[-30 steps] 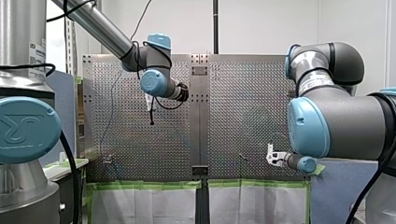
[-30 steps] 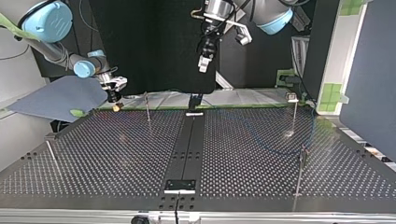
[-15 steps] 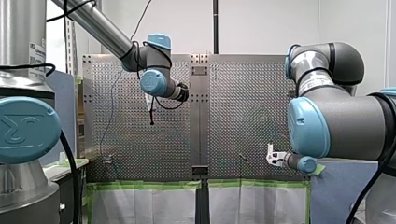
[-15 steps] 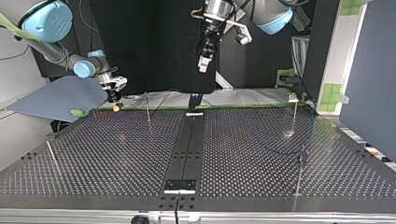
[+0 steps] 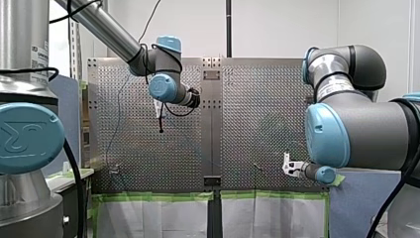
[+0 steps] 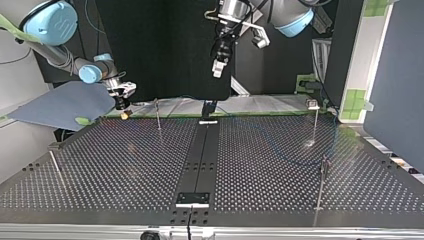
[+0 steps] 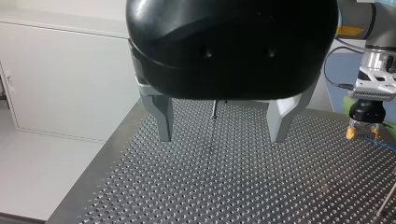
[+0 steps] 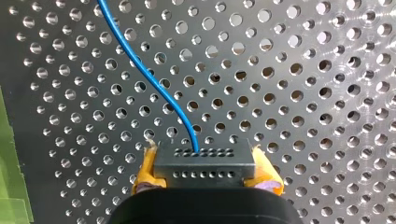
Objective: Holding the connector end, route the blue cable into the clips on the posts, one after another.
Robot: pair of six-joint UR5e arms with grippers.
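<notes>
Between my right hand's [image 8: 204,169] yellow pads [image 8: 145,171] the connector [image 8: 204,162] sits pinched (blue cable [image 8: 159,89] leading ahead), my left hand [image 7: 222,119] spread.

Grey arms [image 5: 99,24], blue caps [image 5: 29,136], black left claw [image 7: 220,137]

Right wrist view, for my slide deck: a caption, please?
My right hand clamps the connector, blue cable trailing across the perforated table.

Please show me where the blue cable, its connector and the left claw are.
blue cable [image 8: 161,86], right wrist view, middle of its curve.
connector [image 8: 204,163], right wrist view, centre of its block.
left claw [image 7: 221,136], left wrist view, midway between its fingertips.
</notes>
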